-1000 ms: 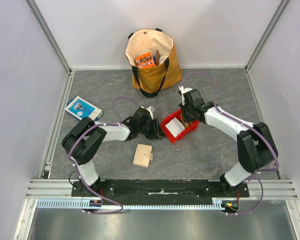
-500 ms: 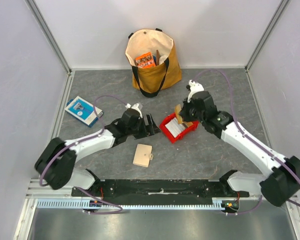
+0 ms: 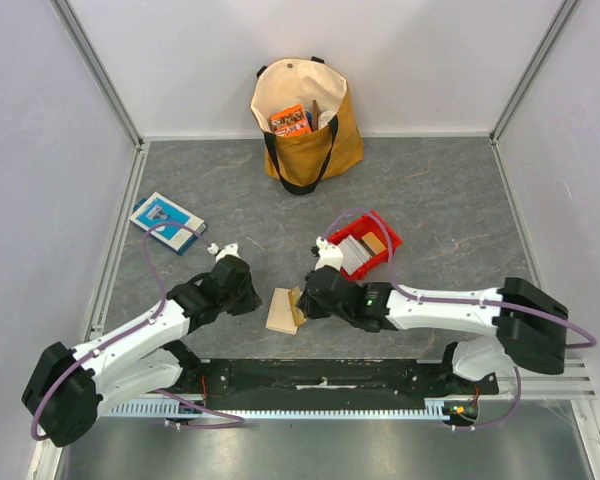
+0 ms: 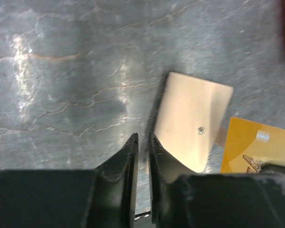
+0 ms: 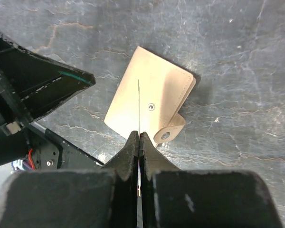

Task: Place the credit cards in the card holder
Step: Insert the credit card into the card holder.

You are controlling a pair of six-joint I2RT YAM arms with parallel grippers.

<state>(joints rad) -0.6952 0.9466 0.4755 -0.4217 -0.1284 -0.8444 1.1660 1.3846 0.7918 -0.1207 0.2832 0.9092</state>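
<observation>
A dark grey desk (image 3: 450,190) with pale stone-like veining fills the enclosure. Plain white walls close it on three sides: the back wall (image 3: 410,60), the left wall (image 3: 30,200) and the right wall (image 3: 580,200). Slanting aluminium posts (image 3: 98,75) stand in the rear corners. An aluminium rail (image 3: 100,375) edges the near side, with a brushed metal sheet (image 3: 320,450) below it. The light is soft and even, leaving a pale sheen on the desk.

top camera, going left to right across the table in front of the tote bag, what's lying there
blue-and-white flat box → card holder → red tray
</observation>
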